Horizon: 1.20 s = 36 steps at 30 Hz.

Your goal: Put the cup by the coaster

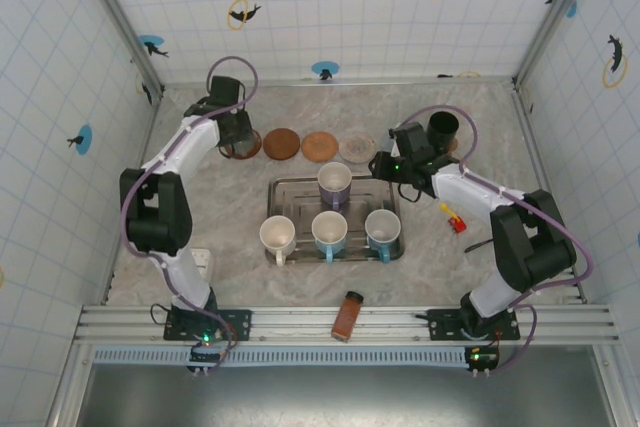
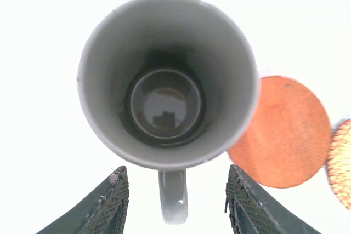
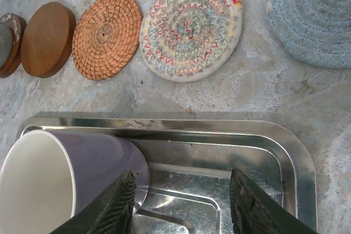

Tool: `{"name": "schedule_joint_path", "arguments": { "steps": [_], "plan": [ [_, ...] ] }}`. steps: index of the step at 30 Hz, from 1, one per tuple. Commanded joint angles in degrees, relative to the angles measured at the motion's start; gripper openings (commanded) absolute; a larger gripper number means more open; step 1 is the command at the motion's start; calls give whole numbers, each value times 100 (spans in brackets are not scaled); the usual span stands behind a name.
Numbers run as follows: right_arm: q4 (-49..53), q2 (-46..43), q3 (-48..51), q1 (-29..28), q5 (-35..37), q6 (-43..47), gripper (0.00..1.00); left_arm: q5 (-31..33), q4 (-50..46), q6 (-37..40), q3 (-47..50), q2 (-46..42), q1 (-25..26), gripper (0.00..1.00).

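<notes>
While left tool [image 2: 175, 171] and right tool [image 3: 183, 175] gape empty, the grey cup [image 2: 167, 108] stands just beside a wooden coaster [image 2: 285, 135]

Top view bright and evenly lit from above, shadows soft and faint, left wrist view overexposed to blank white around the mug [image 2: 167, 80], reflection in its dark bottom, right wrist view sharp, glare streaks on the steel tray [image 3: 219, 141]

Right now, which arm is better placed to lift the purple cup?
Right: the open right gripper sits beside the purple cup; the left gripper is away, straddling the handle of a grey cup.
</notes>
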<state>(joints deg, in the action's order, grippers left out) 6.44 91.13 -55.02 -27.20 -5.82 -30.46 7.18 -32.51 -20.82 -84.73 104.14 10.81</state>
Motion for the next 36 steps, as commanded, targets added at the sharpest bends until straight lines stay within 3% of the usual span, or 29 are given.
{"name": "schedule_joint_path", "arguments": {
  "steps": [1, 19, 29, 33, 36],
  "plan": [
    [109, -19, -313, -65, 103, 73, 49, 99, -67, 70, 146, -592, -48, 50],
    [667, -283, -538, -485, 576, 172, 55, 512, 215, -43, 674, -2340, 402, 55],
    [1463, -560, -890, -1020, 1285, 338, 60, 380, 900, -300, 1043, -2991, 837, 61],
    [1778, -588, -1080, -1262, 1650, 365, 64, 83, 1660, -433, 1660, -3238, 1082, 61],
    [2028, -571, -1274, -1493, 1954, 383, 70, 146, 1662, -509, 1835, -3281, 1313, 61]
  ]
}}
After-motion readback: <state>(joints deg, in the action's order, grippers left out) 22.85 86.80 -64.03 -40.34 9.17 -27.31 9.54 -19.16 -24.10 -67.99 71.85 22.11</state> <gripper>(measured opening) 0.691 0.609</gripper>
